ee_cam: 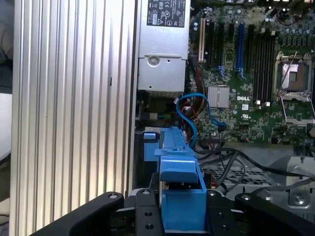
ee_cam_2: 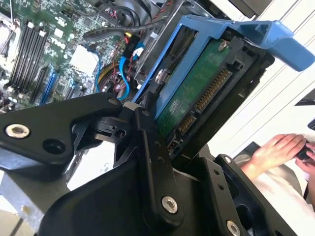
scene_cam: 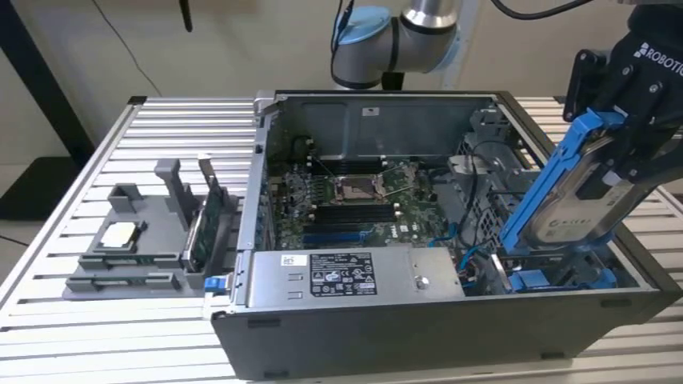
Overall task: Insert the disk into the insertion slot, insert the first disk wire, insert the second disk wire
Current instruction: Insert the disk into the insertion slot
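Observation:
My gripper is shut on the disk, a silver-grey drive in a bright blue carrier. It holds the disk tilted, upper end high at the exterior view's right. The disk's lower end dips into the insertion slot, the dark metal cage at the right side of the open computer case. The second wrist view shows the disk's green circuit board and connector between my black fingers. The blue carrier sits clamped in my gripper in the first wrist view. A blue cable loops just beyond it.
The grey power-supply box fills the case's near side, and the motherboard lies in the middle. A grey parts holder stands on the slatted table at the exterior view's left. A person's hand rests beyond the case.

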You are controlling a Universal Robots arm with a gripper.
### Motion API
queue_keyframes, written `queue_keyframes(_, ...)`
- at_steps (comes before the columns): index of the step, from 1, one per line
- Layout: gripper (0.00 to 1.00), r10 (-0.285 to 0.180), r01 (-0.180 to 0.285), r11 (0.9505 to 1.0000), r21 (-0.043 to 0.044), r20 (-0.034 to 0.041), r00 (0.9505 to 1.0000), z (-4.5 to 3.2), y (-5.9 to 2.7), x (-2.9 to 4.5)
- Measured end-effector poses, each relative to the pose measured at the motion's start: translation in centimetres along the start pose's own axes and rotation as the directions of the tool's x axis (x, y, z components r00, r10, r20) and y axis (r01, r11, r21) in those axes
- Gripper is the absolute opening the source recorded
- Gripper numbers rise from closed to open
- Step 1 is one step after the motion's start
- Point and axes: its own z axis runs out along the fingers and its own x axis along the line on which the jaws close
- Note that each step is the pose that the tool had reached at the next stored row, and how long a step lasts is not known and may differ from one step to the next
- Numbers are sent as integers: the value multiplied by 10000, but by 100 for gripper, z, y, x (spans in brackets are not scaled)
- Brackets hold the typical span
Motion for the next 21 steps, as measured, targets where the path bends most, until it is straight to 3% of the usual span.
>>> queue_keyframes(7,33,-1,1,10000,0,0,10000,63,-39,1)
queue_keyframes(21,33,1,-1,10000,0,-2,10000,279,-114,2)
